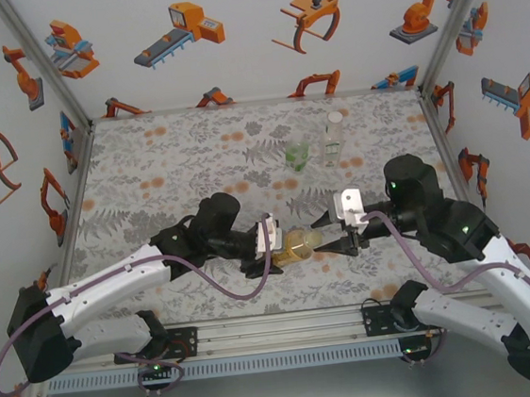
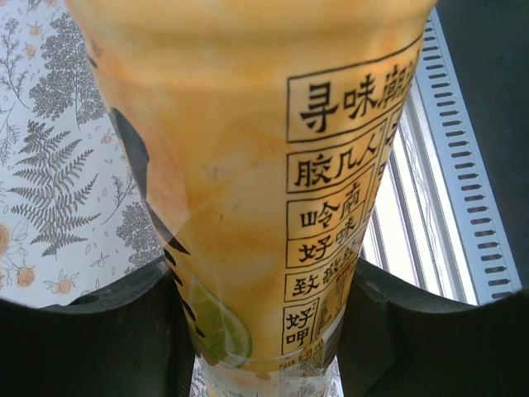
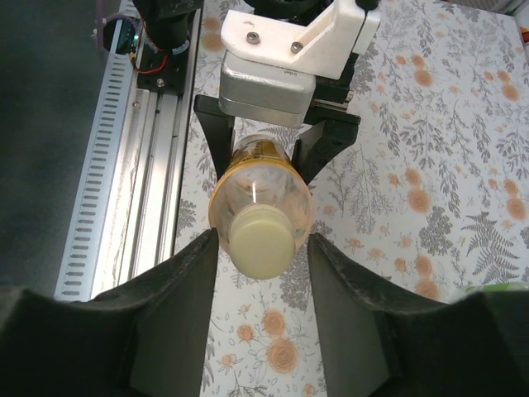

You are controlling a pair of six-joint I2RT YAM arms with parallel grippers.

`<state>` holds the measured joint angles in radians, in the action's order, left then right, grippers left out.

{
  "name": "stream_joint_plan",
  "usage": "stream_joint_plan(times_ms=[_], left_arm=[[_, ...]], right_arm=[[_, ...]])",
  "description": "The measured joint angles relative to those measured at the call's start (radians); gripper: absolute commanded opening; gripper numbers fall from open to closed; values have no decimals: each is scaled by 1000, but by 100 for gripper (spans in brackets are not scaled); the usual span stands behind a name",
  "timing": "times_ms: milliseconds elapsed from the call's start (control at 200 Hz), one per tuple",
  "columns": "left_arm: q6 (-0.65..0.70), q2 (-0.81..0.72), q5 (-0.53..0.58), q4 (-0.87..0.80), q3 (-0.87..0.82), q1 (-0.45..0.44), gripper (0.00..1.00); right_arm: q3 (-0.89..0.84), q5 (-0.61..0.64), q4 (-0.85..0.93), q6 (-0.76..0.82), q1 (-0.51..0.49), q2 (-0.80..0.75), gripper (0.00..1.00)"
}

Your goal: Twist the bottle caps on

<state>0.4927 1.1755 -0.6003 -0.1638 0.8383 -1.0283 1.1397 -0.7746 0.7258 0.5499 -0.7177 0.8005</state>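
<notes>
The amber-yellow bottle (image 1: 298, 244) lies level above the mat, and my left gripper (image 1: 277, 240) is shut on its body. In the left wrist view its printed label (image 2: 248, 165) sits between my dark fingers (image 2: 83, 347). A yellowish cap (image 3: 263, 241) is on the bottle's neck, pointing at my right gripper (image 3: 261, 241). That gripper's fingers (image 3: 178, 306) stand on either side of the cap with a narrow gap on each side, so it is open. From above, my right gripper (image 1: 331, 239) meets the bottle's cap end. The green-tinted bottle (image 1: 297, 155) and the slim colourless bottle (image 1: 335, 139) stand upright at the back.
A slotted aluminium rail (image 1: 279, 334) runs along the near edge, just below the held bottle (image 3: 124, 165). The floral mat (image 1: 167, 171) is walled in by printed panels on the left, right and back.
</notes>
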Motion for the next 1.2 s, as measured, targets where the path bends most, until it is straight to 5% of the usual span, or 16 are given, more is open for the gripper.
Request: stream_joint_plan(times_ms=[641,786,986,1202], left_arm=[[0,-11,-3,-9,4,0,0],[0,-11,-2,-10,4,0,0],[-2,-12,13,-6,4,0,0],[-21,-13,101,45,-16,0,0]], right_arm=[[-6,0,0,0,0,10,42],[-10,-4,0,-5,0,10,30],[-15,26,-15,-84,0,7,0],[-105,185,-161,-478,0,-40,0]])
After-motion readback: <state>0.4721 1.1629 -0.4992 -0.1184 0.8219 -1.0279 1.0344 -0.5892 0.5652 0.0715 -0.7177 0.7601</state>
